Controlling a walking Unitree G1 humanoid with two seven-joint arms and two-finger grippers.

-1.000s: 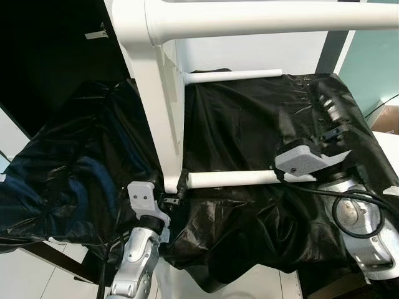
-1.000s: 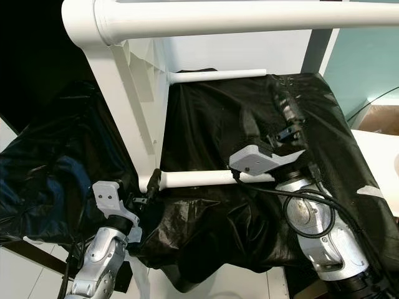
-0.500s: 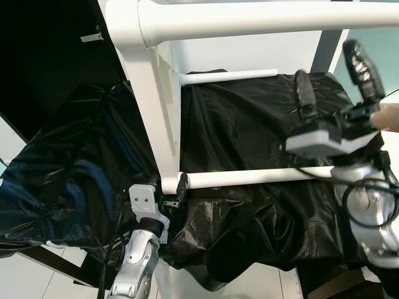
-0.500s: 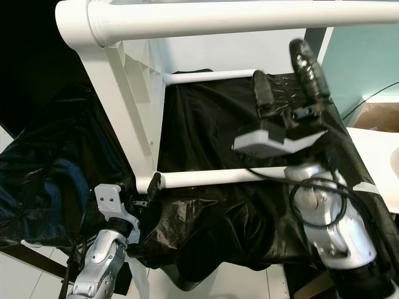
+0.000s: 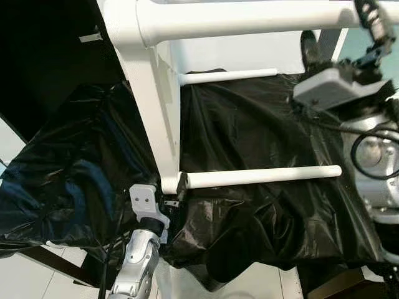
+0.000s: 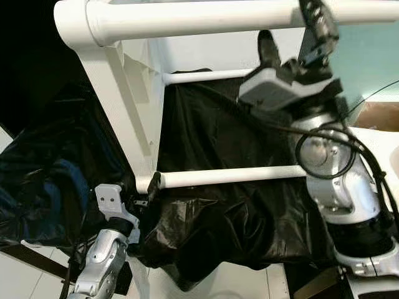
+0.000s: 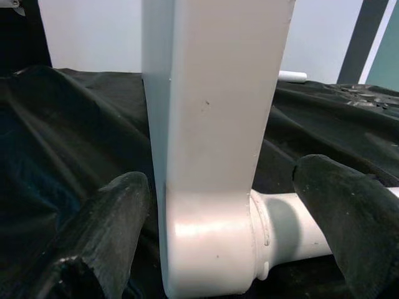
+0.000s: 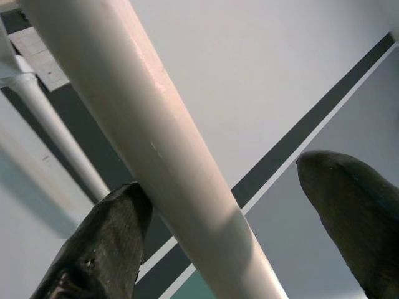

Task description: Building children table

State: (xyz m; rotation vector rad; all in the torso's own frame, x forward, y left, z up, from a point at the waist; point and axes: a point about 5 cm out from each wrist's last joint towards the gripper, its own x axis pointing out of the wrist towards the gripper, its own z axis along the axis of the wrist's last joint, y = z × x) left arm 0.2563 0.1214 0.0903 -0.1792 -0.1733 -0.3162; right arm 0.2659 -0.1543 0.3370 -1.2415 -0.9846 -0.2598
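Observation:
A white table frame stands on black plastic sheeting. Its upright leg (image 5: 153, 112) joins a thick top rail (image 5: 249, 22) and a thin lower rod (image 5: 262, 176); a second thin rod (image 5: 227, 76) runs behind. My left gripper (image 5: 174, 192) is at the foot of the leg. In the left wrist view its fingers (image 7: 118, 230) stand open on either side of the leg's lower end (image 7: 212, 187). My right gripper (image 6: 293, 28) is raised to the top rail and open. The rail (image 8: 156, 156) runs between its fingertips (image 8: 106, 243), touching one.
Crumpled black plastic sheet (image 5: 249, 131) covers the whole work surface and hangs over its front edge. Pale floor (image 5: 262, 286) lies below. A brown cardboard box (image 6: 377, 115) sits at the far right. The upper left is dark.
My right gripper has risen from near the lower rod's right end to the top rail. The rod stays in its socket. My left gripper has not moved.

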